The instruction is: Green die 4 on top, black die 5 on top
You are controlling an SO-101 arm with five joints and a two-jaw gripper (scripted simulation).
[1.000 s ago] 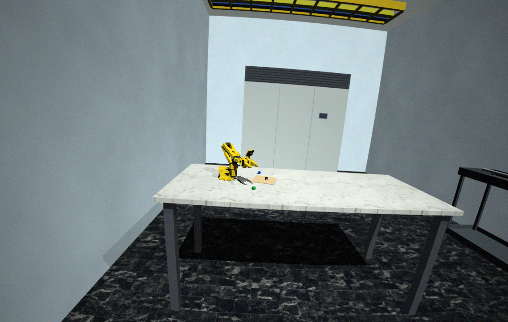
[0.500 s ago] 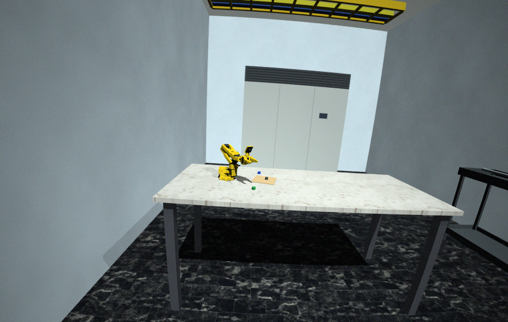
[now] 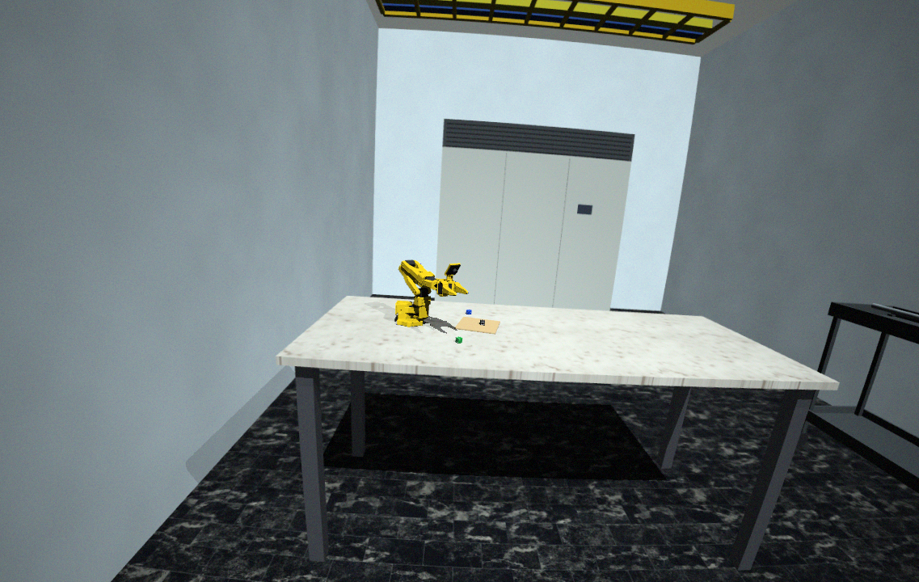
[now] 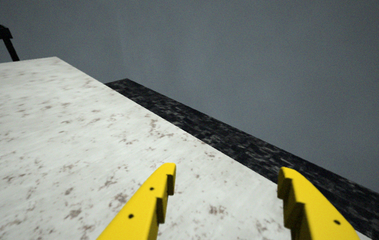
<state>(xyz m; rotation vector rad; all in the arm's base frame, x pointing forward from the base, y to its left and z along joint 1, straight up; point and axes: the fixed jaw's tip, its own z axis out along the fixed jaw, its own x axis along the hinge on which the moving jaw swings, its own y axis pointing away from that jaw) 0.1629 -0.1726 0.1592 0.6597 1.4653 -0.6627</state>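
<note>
Above surface (image 3: pixel 592 347), end effector (image 3: pixel 457 288) raised, jaws partly open, nothing held. Green die (image 3: pixel 459 339) sat off mat (image 3: pixel 478 325), pips unreadable; black die (image 3: pixel 482 318) on mat. Judged step: green die relocation pending. Next: descend, grasp, place on mat w/ 4 up.

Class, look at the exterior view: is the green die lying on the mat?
No: the green die sits on the bare table, apart from the mat and nearer the front edge.

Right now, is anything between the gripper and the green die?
No. The exterior view shows the open gripper raised, with only air and bare table down to the green die.
</note>
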